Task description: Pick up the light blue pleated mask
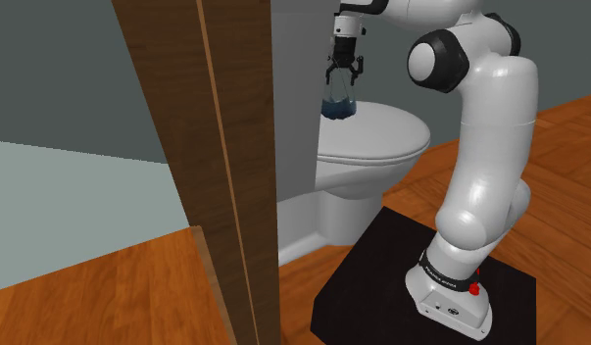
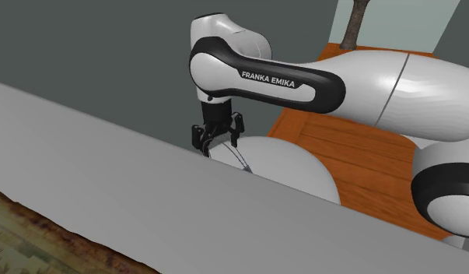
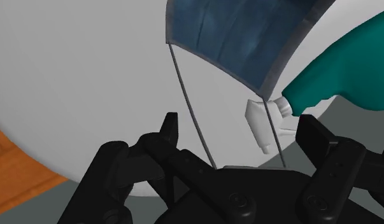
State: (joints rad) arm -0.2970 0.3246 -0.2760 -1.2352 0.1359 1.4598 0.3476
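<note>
Over the white toilet lid, blue mask lies just beyond claw.

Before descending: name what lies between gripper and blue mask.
Wrist view: between gripper and mask, its ear loop and a teal bottle's white nozzle.

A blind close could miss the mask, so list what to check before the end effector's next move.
1. All-black two-finger end effector open: ok, its fingers stand apart.
2. Blue pleated mask in line: ok, it sits just beyond the fingertips.
3. Thin grey ear loop in the gap: ok, both strands run between the fingers.
4. Grip on the mask: not ok, neither finger touches a strand.
5. Clearance from the teal spray bottle: cannot tell; its white nozzle is close to one finger.
6. Mask resting flat on the white toilet lid: cannot tell.
</note>
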